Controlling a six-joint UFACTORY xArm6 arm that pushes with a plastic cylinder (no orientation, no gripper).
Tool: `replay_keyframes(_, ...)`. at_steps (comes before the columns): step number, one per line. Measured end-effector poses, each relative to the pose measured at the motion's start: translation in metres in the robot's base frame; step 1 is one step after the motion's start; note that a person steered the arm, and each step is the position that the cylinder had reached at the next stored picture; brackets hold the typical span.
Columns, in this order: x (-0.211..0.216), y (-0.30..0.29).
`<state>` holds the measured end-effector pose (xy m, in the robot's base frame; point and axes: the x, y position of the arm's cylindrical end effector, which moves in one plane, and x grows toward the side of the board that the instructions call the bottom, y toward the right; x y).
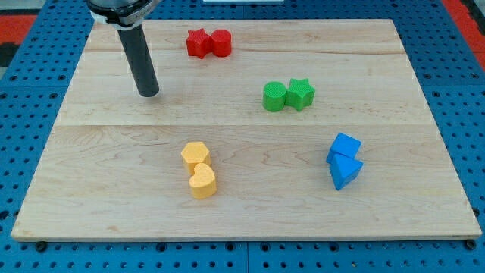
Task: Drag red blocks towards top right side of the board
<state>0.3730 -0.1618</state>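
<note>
Board: a pale wooden board (250,205) lies on a blue pegboard surface (30,114) that shows around its edges.
Rod: the dark rod (139,61) comes down from the view's top left and leans slightly toward the view's right.
My tip: my tip (149,94) rests on the board in its upper left part, touching no block.
Fingers: the arm ends in the plain rod, so it holds nothing and there is nothing to open or close.
Red blocks: a red star block (198,43) and a red cylinder block (221,42) sit side by side, touching, near the board's top edge and a little left of centre.
Tip to red blocks: my tip is to the view's left of the red pair and lower, apart from them.
Green blocks: a green cylinder block (274,96) and a green star block (301,93) touch each other right of centre.
Yellow blocks: a yellow hexagon block (195,155) touches a yellow heart block (202,182) just below it, in the lower middle.
Blue blocks: a blue cube block (345,147) touches a blue triangle block (346,172) below it, at the lower right.
</note>
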Motion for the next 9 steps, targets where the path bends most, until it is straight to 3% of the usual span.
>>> replay_keyframes(1, -0.056, -0.055)
replay_keyframes(2, -0.097, -0.015)
replay_keyframes(3, -0.100, 0.035)
replay_keyframes(6, -0.115, 0.025)
replay_keyframes(9, -0.115, 0.170)
